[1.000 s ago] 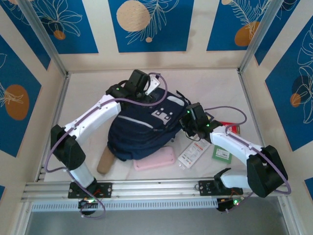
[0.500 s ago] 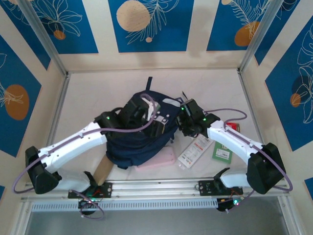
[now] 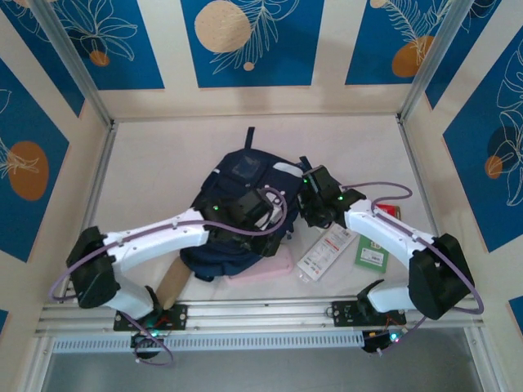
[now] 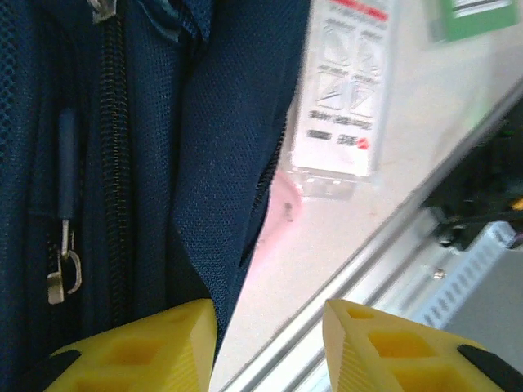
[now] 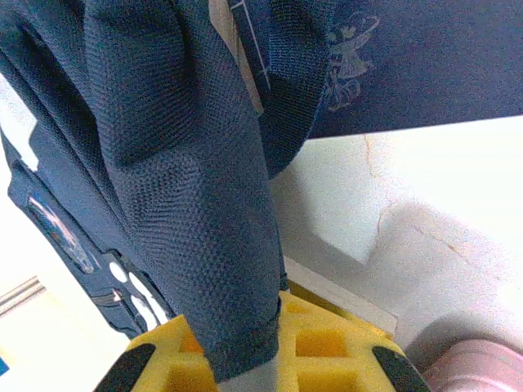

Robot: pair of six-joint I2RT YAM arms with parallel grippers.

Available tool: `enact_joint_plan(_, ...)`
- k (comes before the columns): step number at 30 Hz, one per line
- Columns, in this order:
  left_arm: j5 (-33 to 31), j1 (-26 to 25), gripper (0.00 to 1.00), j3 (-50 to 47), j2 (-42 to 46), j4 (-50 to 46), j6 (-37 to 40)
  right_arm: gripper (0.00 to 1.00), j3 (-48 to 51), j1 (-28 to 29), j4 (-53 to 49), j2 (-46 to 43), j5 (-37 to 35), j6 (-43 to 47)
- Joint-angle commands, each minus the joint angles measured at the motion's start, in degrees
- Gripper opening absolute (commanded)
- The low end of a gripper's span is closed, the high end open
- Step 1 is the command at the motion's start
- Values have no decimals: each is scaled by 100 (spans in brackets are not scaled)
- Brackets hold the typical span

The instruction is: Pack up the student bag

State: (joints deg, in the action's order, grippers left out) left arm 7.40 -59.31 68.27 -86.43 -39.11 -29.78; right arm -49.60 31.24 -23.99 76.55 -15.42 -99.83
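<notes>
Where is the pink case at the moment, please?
In the top external view, the pink case lies near the table's front edge, partly tucked under the near side of the student bag, with the white packet just to its right.

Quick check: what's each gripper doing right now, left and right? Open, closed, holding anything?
Left gripper: open, fingers apart at the edge of the student bag, nothing gripped.
Right gripper: shut on a fold of the student bag.

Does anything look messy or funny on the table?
Yes. The navy-blue fabric backpack lies crumpled, one fold pinched in the right gripper. It also sprawls over the flat pink case, which pokes out at its near edge.
</notes>
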Motion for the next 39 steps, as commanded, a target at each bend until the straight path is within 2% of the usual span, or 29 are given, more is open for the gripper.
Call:
enact_joint_plan(1,-1429,237,43,77,-464,-839,382,0,165,-6,102,-32,115,-3)
enact_joint_plan(3,-1678,455,44,77,-584,-789,428,0,334,61,109,-3,84,-23)
enact_joint_plan(6,-1701,950,44,91,-679,-580,488,0,669,157,358,55,139,-242)
enact_joint_plan(9,-1914,1314,43,247,-758,-438,658,0,870,314,627,134,190,-829)
enact_joint_plan(11,-1806,1427,43,336,-664,-334,759,0,875,377,736,174,191,-1106)
enact_joint_plan(18,-1260,1428,50,-98,355,75,579,0,201,588,-123,275,-220,-1843)
enact_joint_plan(24,-584,1301,53,-1067,1126,1022,52,0,-288,664,-424,634,-95,-2358)
enact_joint_plan(27,-647,1061,56,-1337,1139,1353,-193,0,-549,689,-599,803,-36,-2509)
enact_joint_plan(32,-502,699,55,-1781,910,2094,-552,0,-843,699,-849,896,-50,-2620)
enact_joint_plan(39,-635,509,56,-2007,460,2933,-737,0,-876,700,-876,896,8,-2761)
